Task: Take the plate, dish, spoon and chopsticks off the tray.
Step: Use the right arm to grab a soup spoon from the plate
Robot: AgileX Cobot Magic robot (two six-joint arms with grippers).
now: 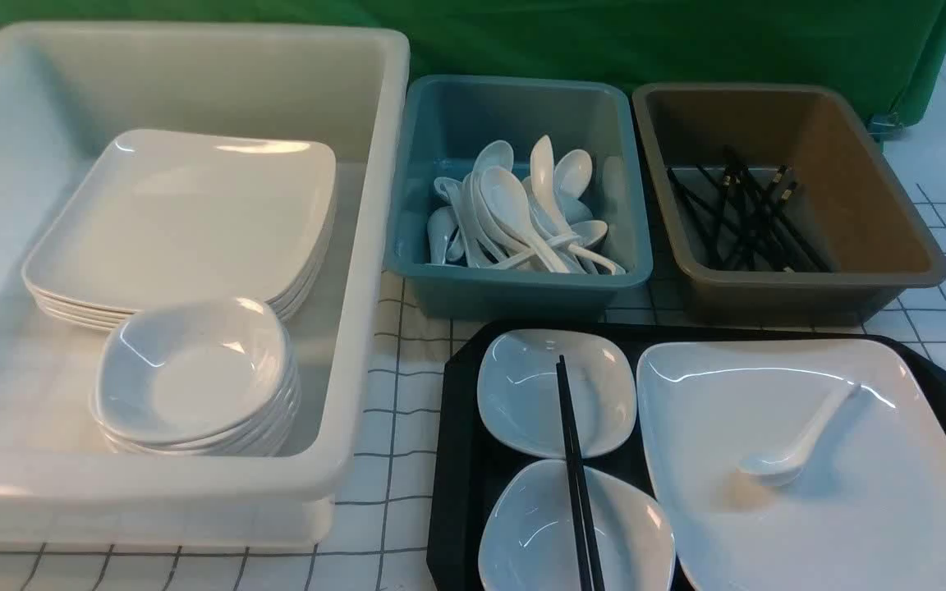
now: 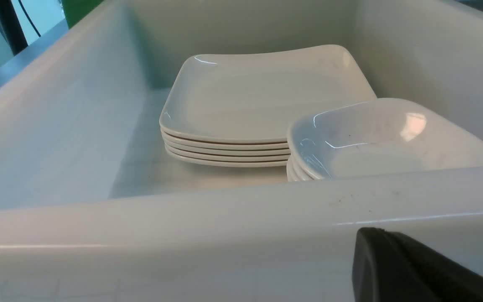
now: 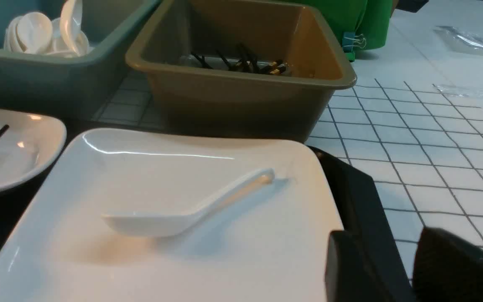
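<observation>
At 5 o'clock on the surface, the tray: plate fills its 3 o'clock half with the spoon loose on top, and chopsticks bridge two dishes at its 9 o'clock side — riders that probably must lift off first. By the plate's corner, over the tray rim, the right pincer hangs released and empty, with bare surface toward 3 o'clock. The left pincer is clenched, nothing seen in it, outside the white tub wall.

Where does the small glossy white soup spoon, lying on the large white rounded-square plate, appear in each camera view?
Front view: lower right; the spoon lies on the plate.
Left wrist view: not in it.
Right wrist view: near the middle; the spoon lies on the plate.
Shared landmark: the brown rectangular plastic tub beyond the plate, in the front and right wrist views.
</observation>
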